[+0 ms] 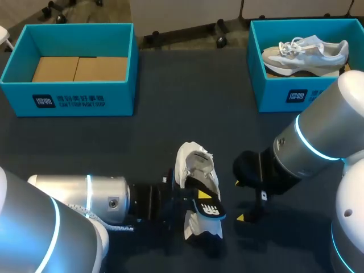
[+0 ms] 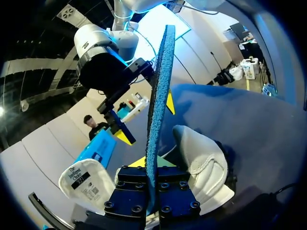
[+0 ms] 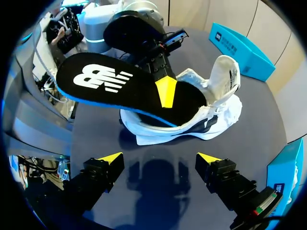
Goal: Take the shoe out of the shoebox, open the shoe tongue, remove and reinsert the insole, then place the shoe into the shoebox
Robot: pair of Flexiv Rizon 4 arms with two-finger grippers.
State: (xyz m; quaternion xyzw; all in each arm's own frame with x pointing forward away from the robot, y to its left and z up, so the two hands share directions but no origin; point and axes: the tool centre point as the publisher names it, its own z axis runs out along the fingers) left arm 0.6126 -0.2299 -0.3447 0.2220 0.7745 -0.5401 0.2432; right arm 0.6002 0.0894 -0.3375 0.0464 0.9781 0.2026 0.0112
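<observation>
The black insole (image 3: 120, 91) is pinched between the fingers of the left end effector (image 2: 152, 167) and held over the white shoe (image 3: 211, 110), which is seen on the bench (image 1: 187, 102). Just beside it, the right end effector (image 3: 159, 159) is held spread. Further back, the left shoebox (image 1: 68, 99) is seen open; a pale shoe (image 1: 304, 52) is held in the right shoebox (image 1: 284, 94).

White shoe (image 1: 195, 164) mid-table, tongue open, black insole (image 1: 208, 207) partly out
</observation>
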